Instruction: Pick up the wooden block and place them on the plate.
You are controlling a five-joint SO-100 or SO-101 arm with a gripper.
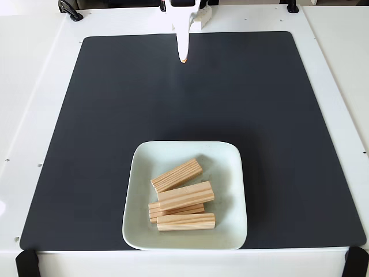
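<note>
Four wooden blocks [182,199] on plate [230,173], long axes roughly left-right; gripper [183,57] far off, empty, open or shut unclear

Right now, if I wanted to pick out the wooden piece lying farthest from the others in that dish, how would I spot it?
Find the dark mat on the white table, then the pale square plate at its near edge. Of the four wooden blocks in it, take the top block: it lies slanted, alone toward the plate's far side, while the other three crowd together below it.
</note>
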